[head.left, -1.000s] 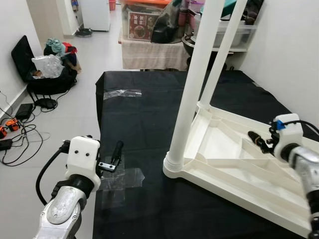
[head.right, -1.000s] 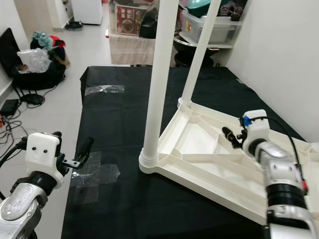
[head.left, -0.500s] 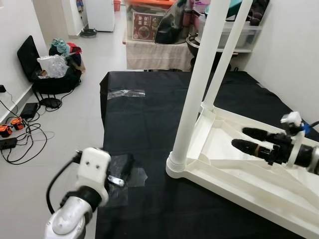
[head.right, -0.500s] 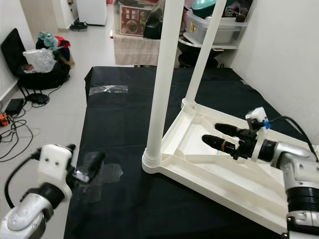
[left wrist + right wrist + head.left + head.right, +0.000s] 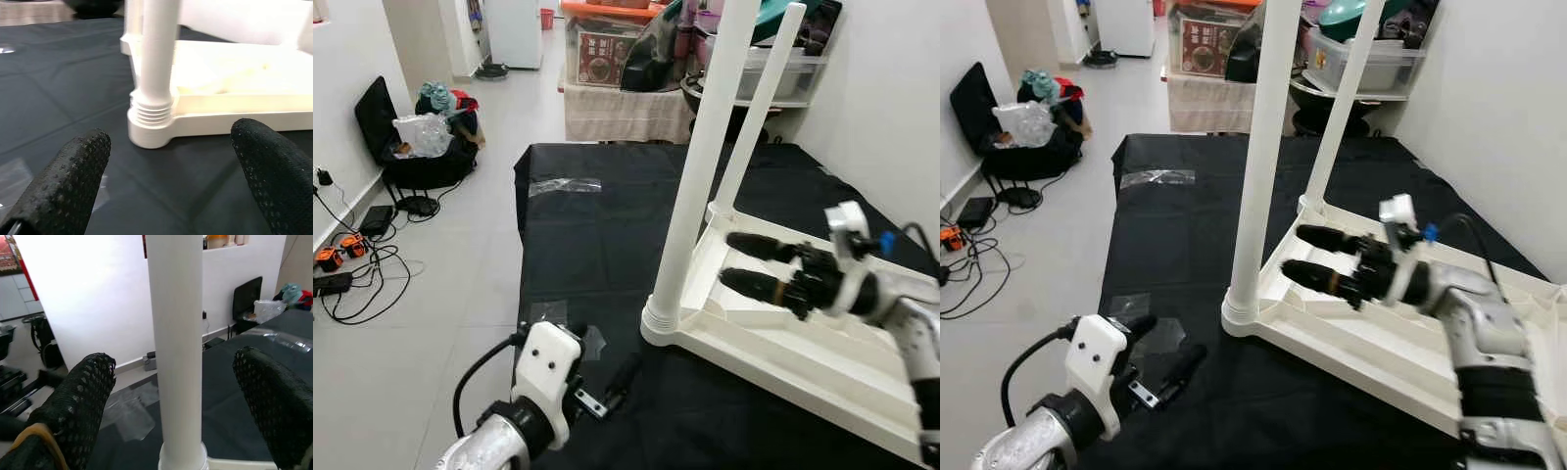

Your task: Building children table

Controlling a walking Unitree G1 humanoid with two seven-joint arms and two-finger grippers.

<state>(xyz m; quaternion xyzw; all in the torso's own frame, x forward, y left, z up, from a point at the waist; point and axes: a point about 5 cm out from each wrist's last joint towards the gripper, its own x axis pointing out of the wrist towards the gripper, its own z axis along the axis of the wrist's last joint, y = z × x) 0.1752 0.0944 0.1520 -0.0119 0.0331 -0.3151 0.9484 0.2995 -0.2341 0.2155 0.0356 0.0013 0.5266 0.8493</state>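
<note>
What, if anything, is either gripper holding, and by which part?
Nothing is held. The right gripper is open, pointed at the near table leg; the left gripper is open above the black mat.

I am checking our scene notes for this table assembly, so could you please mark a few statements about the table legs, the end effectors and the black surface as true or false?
1. The white plastic tabletop lies upside down on the black cloth-covered surface. True.
2. The right end effector is clamped shut around the nearer white tubular leg. False: its fingers are open, short of the leg and apart from it.
3. Two white legs stand upright in the tabletop's corners. True: the farther leg stands behind the nearer one.
4. The left end effector is holding a third leg. False: it is open and holds nothing, low over the black surface.
5. Clear tape lies on the black surface. True.
</note>
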